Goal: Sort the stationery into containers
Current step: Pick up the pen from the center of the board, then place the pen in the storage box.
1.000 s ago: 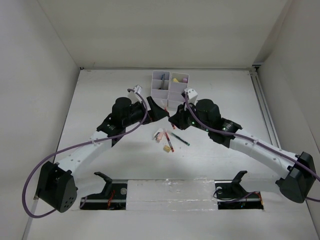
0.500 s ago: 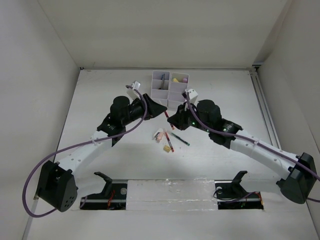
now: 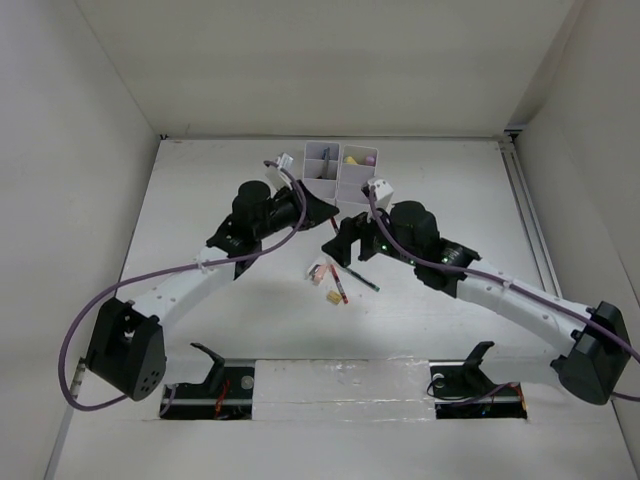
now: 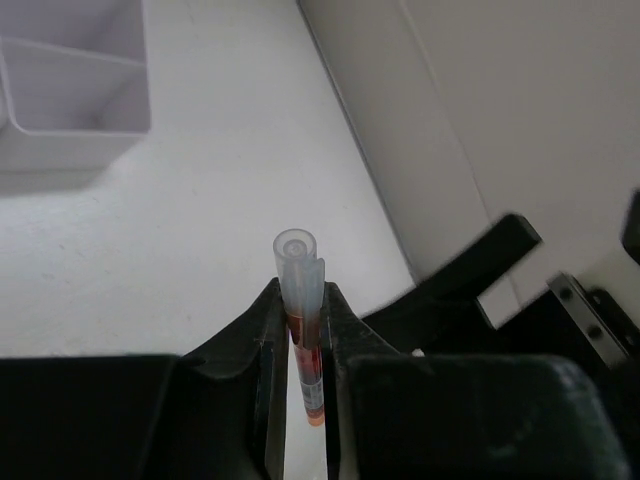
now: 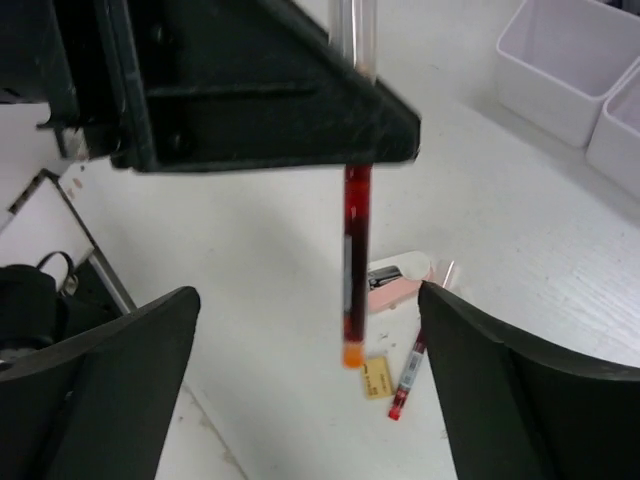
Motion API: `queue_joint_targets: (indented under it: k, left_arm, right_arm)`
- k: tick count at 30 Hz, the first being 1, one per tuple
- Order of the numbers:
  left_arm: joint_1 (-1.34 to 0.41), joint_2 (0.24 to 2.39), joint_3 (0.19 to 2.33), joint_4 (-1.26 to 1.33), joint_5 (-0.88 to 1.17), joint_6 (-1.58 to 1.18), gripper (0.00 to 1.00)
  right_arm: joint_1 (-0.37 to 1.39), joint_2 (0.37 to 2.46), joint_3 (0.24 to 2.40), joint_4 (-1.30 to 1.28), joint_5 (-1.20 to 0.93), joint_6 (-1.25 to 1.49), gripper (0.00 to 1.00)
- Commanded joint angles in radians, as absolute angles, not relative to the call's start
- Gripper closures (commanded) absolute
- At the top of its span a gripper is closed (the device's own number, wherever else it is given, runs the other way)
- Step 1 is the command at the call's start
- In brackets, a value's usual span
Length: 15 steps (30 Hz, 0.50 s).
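The left claw (image 4: 300,300) is pressed together on a red pen (image 4: 298,262), whose clear cap sticks out past the fingertips and whose red barrel hangs below, off the surface. The right claw (image 5: 308,292) is spread wide just beside it, touching nothing. Under both, on the white tabletop (image 3: 200,190), lie a yellow eraser (image 5: 377,378), a pink eraser (image 5: 400,290) and a second red pen (image 5: 408,370). Just beyond the claws sits the white organizer tray (image 3: 338,172), with yellow and purple items in its far right compartment. Plain white walls (image 3: 330,60) close in the tabletop on three sides.
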<state>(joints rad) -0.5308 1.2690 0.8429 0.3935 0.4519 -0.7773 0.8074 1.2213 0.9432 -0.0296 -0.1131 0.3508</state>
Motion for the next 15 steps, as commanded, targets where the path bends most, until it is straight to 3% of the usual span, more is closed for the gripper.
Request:
queue_joint_targets:
  k: [1,6,15]
  left_arm:
    - [-0.563,1.301,0.971,0.368,0.344,-0.660,1.00]
    - [-0.630,1.477,1.164,0.305,0.085,-0.494,1.00]
    - [-0.630,1.865,1.595,0.315,-0.143,-0.355,1.00]
  right_arm:
    - [0.819,1.146,0.913,0.026,-0.026,0.360,0.00]
    - [0.810,1.025,0.882,-0.164,0.297,0.436,0.00]
    - [0.801,0.720,0.808,-0.287,0.319,0.416,0.00]
